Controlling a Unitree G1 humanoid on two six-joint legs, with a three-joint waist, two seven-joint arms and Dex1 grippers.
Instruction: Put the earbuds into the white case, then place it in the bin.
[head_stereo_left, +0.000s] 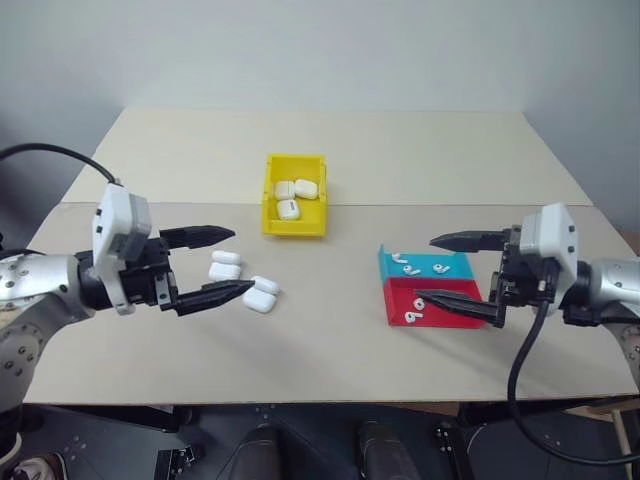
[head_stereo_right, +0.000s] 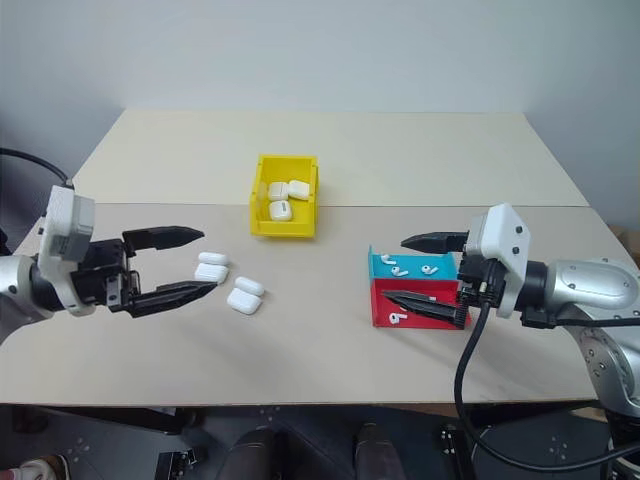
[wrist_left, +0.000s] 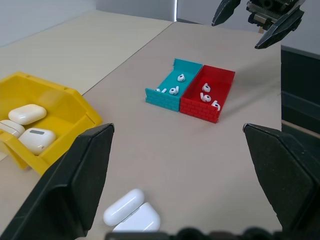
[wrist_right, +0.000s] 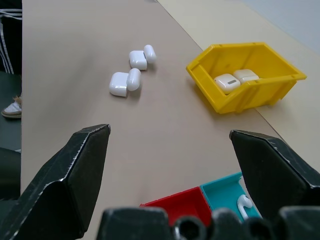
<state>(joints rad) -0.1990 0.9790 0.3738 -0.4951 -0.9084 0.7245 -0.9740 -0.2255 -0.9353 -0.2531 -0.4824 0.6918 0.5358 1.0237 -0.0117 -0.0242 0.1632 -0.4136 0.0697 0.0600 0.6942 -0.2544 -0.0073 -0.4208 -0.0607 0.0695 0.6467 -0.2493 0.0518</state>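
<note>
Two white cases (head_stereo_left: 224, 270) (head_stereo_left: 259, 300) lie with lids swung open on the table's left half, in front of the yellow bin (head_stereo_left: 272, 214). Three shut cases (head_stereo_left: 288, 209) sit inside the bin. Earbuds (head_stereo_left: 410, 268) lie in a low blue tray (head_stereo_left: 457, 270), and more earbuds (head_stereo_left: 411, 317) lie in the red tray (head_stereo_left: 450, 315) beside it. My left gripper (head_stereo_left: 241, 260) hovers open just left of the open cases, nothing between its fingers. My right gripper (head_stereo_left: 426, 268) is open and empty too, held above the two trays.
A seam (head_stereo_left: 180, 203) runs across the tabletop under the bin. Bare table lies between the cases and the trays. The table's front edge (head_stereo_left: 320, 403) is close below both arms, and a black cable (head_stereo_left: 520, 390) hangs from the right arm.
</note>
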